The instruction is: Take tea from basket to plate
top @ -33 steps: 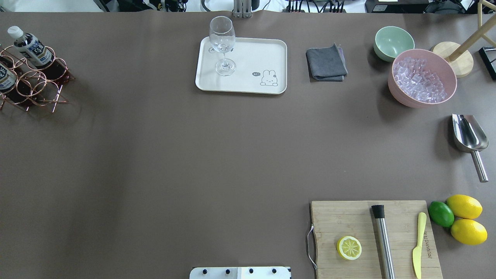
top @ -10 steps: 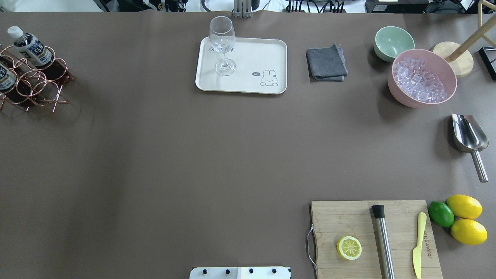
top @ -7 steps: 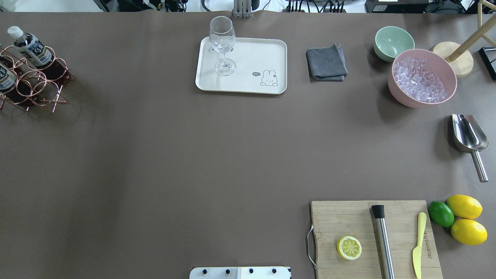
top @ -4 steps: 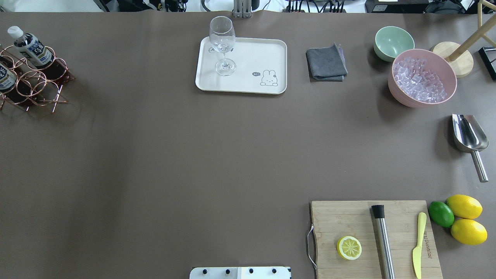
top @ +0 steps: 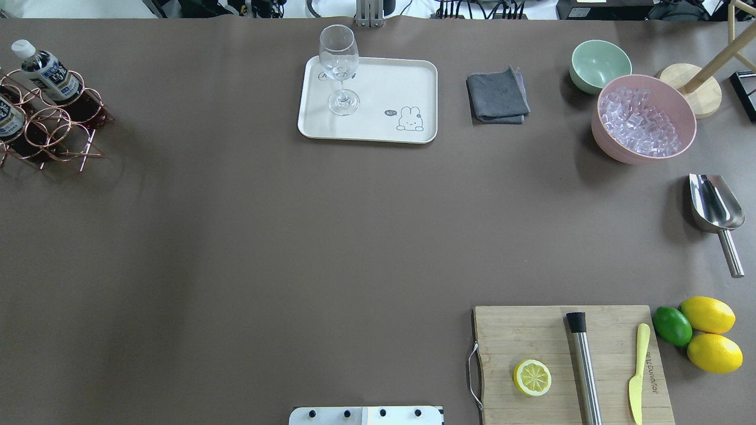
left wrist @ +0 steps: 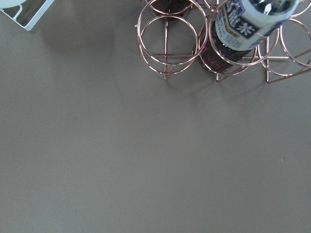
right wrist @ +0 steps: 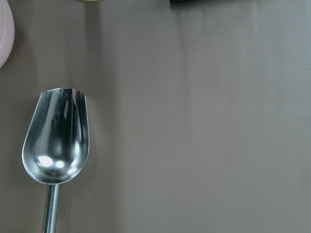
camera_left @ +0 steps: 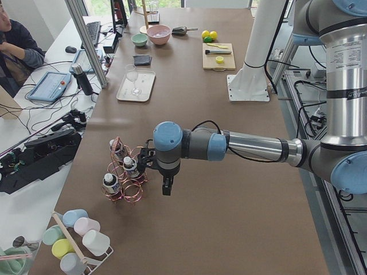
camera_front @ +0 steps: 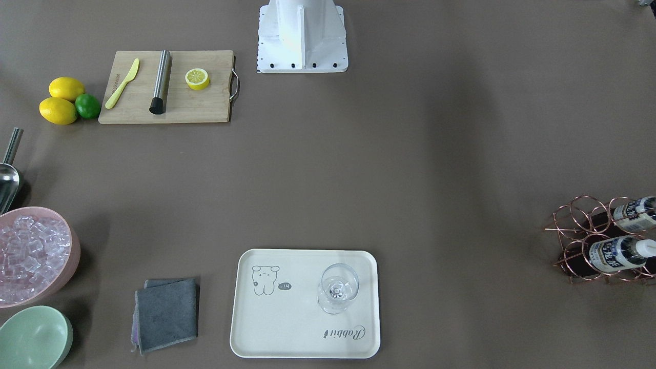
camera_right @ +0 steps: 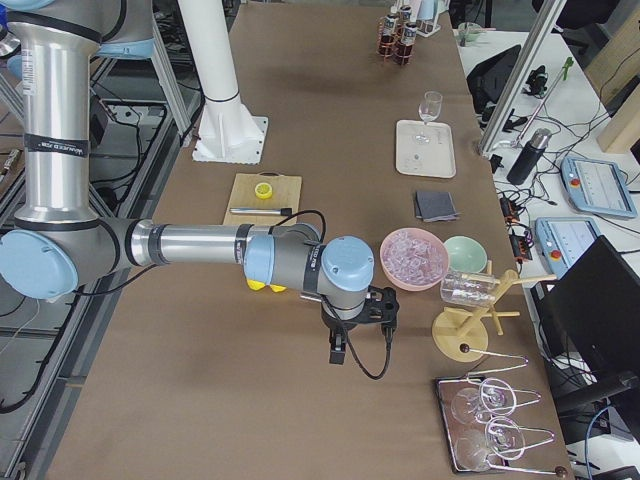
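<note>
The left gripper (camera_left: pixel 166 189) hangs fingers-down just beside the basket (camera_left: pixel 129 179), on the side nearer the robot. It shows only from the table's end, so I cannot tell how far its jaws are parted; nothing appears to be in them. The right gripper (camera_right: pixel 338 352) hovers far off over bare table near the ice bowl, its opening equally unreadable, with the steel scoop (right wrist: pixel 56 136) under its wrist camera.

Across the last few seconds the overhead view shows no change: basket, bottles and plate lie just as they did, and neither arm enters that view. My judgement is that the task is at its very start, with the left arm placed for a first reach and no bottle lifted.

The left wrist camera looks down on the basket's near edge, where one tea bottle (left wrist: pixel 248 24) stands in a ring cell and the ring (left wrist: pixel 167 43) beside it is empty. From the table's end, three tea bottles (camera_left: pixel 131 167) sit in the copper wire basket, white caps up.

The plate (top: pixel 384 82) lies well apart from the basket, along the table's far edge. It holds only an empty wine glass (top: pixel 339 68) at its basket-side end; the end with the drawing is bare. Further along, the pink bowl (top: pixel 614 154) is full of ice cubes and the green bowl (top: pixel 599 62) is empty.
</note>
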`<state>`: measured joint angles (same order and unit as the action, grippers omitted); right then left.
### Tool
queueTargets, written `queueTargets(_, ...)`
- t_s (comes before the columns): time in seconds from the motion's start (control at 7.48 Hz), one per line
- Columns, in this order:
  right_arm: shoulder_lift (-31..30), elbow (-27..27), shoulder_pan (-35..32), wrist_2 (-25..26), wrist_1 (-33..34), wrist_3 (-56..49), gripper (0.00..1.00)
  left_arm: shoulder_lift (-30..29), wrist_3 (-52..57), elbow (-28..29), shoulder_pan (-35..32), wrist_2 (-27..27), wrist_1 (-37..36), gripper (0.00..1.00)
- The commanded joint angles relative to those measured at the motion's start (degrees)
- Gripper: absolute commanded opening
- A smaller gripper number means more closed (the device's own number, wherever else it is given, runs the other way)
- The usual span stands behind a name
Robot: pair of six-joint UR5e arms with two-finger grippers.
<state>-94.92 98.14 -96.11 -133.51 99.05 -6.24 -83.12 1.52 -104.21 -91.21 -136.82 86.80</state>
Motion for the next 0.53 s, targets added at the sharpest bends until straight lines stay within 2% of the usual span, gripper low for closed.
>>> queueTargets(0.0,0.0,0.12,-0.04,0.0,0.0,-0.17,1.0,-3.87,9.05,-0.38,-0.02,0.07,0.04,0.98)
queueTargets(0.4,0.0,0.12,-0.13,0.0,0.0,-0.17,1.0,-7.39,28.48,0.59,-1.24,0.77,-0.57,0.94)
